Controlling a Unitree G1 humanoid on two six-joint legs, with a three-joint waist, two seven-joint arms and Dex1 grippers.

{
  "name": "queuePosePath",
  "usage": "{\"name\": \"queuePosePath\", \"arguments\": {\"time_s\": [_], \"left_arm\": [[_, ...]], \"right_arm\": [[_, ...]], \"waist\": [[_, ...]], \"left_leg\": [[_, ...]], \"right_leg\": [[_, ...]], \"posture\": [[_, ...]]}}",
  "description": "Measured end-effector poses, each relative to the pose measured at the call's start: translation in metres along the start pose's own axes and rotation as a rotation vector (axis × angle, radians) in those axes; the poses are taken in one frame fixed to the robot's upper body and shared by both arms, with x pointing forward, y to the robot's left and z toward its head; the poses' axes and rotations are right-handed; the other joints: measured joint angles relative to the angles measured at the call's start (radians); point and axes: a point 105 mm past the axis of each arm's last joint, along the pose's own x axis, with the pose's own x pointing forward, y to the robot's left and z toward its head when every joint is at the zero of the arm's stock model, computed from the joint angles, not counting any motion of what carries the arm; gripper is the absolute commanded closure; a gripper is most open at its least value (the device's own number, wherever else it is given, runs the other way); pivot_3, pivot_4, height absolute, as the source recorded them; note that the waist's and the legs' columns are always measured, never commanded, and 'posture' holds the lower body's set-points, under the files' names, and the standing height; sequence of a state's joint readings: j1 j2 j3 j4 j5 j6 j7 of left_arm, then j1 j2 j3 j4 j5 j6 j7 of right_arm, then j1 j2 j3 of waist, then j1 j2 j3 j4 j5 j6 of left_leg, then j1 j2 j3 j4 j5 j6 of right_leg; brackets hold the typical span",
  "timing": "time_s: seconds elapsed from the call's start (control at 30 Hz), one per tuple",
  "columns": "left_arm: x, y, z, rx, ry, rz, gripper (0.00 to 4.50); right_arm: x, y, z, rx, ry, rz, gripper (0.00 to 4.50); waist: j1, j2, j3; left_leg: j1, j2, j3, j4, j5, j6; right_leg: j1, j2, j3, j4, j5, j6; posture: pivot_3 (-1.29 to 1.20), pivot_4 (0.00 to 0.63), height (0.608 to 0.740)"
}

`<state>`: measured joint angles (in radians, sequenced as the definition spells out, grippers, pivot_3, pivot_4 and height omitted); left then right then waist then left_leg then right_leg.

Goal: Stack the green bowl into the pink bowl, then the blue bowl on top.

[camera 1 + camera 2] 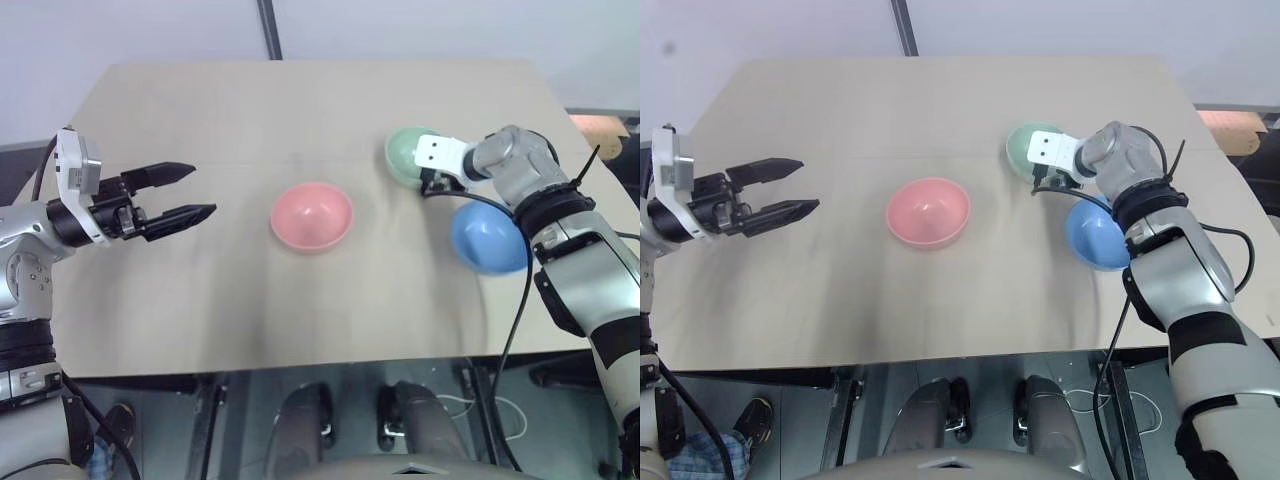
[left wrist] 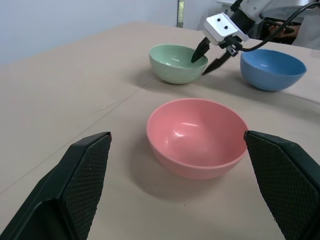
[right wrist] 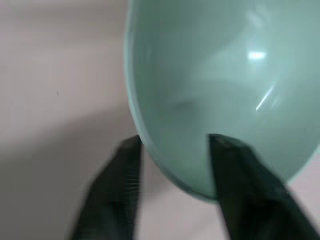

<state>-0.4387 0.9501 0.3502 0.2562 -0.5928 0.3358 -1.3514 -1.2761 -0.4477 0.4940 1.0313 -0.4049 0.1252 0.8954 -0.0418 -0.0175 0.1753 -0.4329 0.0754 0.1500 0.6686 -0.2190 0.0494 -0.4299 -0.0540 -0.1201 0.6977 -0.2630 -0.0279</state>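
The green bowl (image 1: 403, 152) sits upright on the table at the far right. My right gripper (image 1: 430, 185) reaches down onto its near rim. In the right wrist view one finger (image 3: 220, 165) is inside the bowl and the other outside, narrowed but still apart. The blue bowl (image 1: 487, 240) stands just in front of the green one, partly under my right forearm. The pink bowl (image 1: 311, 215) stands empty in the middle of the table. My left gripper (image 1: 200, 190) hovers open at the left, pointing towards the pink bowl and holding nothing.
All three bowls stand on a beige table (image 1: 250, 110) whose front edge (image 1: 300, 365) runs close to me. A black cable (image 1: 515, 300) hangs from my right arm beside the blue bowl.
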Motion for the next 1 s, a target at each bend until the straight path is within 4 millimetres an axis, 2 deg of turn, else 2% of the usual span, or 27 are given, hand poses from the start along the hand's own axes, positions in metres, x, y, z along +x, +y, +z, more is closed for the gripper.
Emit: {"name": "queuePosePath", "arguments": {"time_s": [0.03,0.07,0.4,0.47,0.53,0.57,0.6,0.63,0.7,0.77,0.83,0.9,1.0], "left_arm": [[0.000,0.000,0.000,0.001,0.000,0.001,0.00],[0.000,0.000,0.000,0.001,0.000,0.002,0.00],[0.001,0.000,0.000,0.003,-0.001,0.002,0.00],[0.001,0.000,0.001,0.004,-0.002,-0.001,0.00],[0.002,0.000,0.001,0.005,-0.001,-0.006,0.00],[0.003,0.000,0.001,0.006,-0.001,-0.007,0.00],[0.003,0.000,0.001,0.006,-0.002,-0.007,0.00],[0.003,0.000,0.002,0.009,-0.006,-0.009,0.00],[0.003,0.000,0.001,0.009,-0.006,-0.008,0.00],[0.005,0.000,0.002,0.013,-0.009,-0.015,0.00],[0.009,-0.002,0.002,0.017,-0.009,-0.033,0.00],[0.010,-0.002,-0.002,0.008,0.002,-0.040,0.00],[0.009,0.000,-0.006,-0.008,0.011,-0.037,0.00]], "right_arm": [[0.001,0.001,0.001,-0.004,-0.003,0.003,4.02],[0.002,0.002,0.003,-0.008,-0.005,0.009,4.44],[0.001,0.003,0.011,-0.051,-0.033,0.014,4.44],[-0.002,0.005,0.020,-0.083,-0.060,0.018,4.44],[-0.008,0.010,0.041,-0.140,-0.124,0.030,4.44],[-0.015,0.015,0.059,-0.169,-0.178,0.039,4.44],[-0.015,0.015,0.059,-0.170,-0.179,0.039,4.44],[-0.021,0.018,0.076,-0.194,-0.225,0.042,4.44],[-0.029,0.022,0.087,-0.193,-0.254,0.038,4.44],[-0.052,0.049,0.141,-0.237,-0.410,0.067,4.44],[-0.067,0.080,0.168,-0.286,-0.489,0.115,4.44],[-0.069,0.104,0.175,-0.303,-0.499,0.171,4.44],[-0.064,0.123,0.170,-0.307,-0.457,0.209,4.44]], "waist": [[0.000,0.000,0.000],[0.000,0.000,0.000],[0.000,0.000,0.000],[0.000,0.000,0.000],[-0.001,0.000,0.000],[0.000,0.000,0.000],[0.000,0.000,0.000],[0.000,0.000,0.000],[0.002,0.000,0.000],[0.000,0.000,0.000],[0.003,-0.001,-0.001],[0.005,-0.001,-0.001],[0.010,-0.003,-0.002]], "left_leg": [[0.000,0.000,0.000,0.000,0.000,0.000],[0.000,0.000,0.000,0.000,0.000,0.000],[0.000,0.000,0.001,0.000,0.000,0.000],[0.000,0.000,0.002,-0.001,0.000,0.000],[0.000,0.001,0.002,-0.001,0.000,0.000],[0.000,0.001,0.002,-0.001,0.000,0.000],[0.000,0.001,0.003,-0.001,0.000,0.000],[0.000,0.001,0.003,-0.001,0.000,0.000],[-0.001,0.001,0.003,-0.001,0.000,0.000],[0.000,0.002,0.003,-0.001,0.000,0.000],[0.000,0.002,0.002,-0.001,0.000,0.000],[-0.001,0.001,0.002,0.000,0.000,0.000],[-0.001,0.000,0.002,0.001,0.000,0.000]], "right_leg": [[0.000,0.000,0.000,0.000,0.000,0.000],[0.000,0.000,0.000,0.000,0.000,0.000],[-0.001,0.000,0.001,0.000,0.000,0.000],[-0.001,0.000,0.002,0.000,0.000,0.000],[-0.002,0.001,0.002,0.001,0.000,0.000],[-0.002,0.001,0.002,0.001,0.000,0.000],[-0.002,0.001,0.002,0.001,0.000,0.000],[-0.002,0.001,0.003,0.001,0.000,0.000],[-0.002,0.001,0.003,0.000,0.000,0.000],[-0.003,0.002,0.003,0.001,0.000,0.000],[-0.002,0.002,0.002,0.000,0.000,0.000],[-0.002,0.001,0.002,0.000,0.000,0.000],[-0.002,0.000,0.001,0.000,0.000,0.001]], "posture": [[0.00,0.150,0.740],[0.00,0.150,0.740],[0.00,0.150,0.740],[0.00,0.150,0.740],[0.00,0.150,0.740],[0.00,0.150,0.740],[0.00,0.150,0.740],[0.00,0.150,0.740],[0.00,0.150,0.740],[0.00,0.150,0.740],[0.00,0.150,0.740],[0.00,0.150,0.740],[0.00,0.150,0.740]]}}
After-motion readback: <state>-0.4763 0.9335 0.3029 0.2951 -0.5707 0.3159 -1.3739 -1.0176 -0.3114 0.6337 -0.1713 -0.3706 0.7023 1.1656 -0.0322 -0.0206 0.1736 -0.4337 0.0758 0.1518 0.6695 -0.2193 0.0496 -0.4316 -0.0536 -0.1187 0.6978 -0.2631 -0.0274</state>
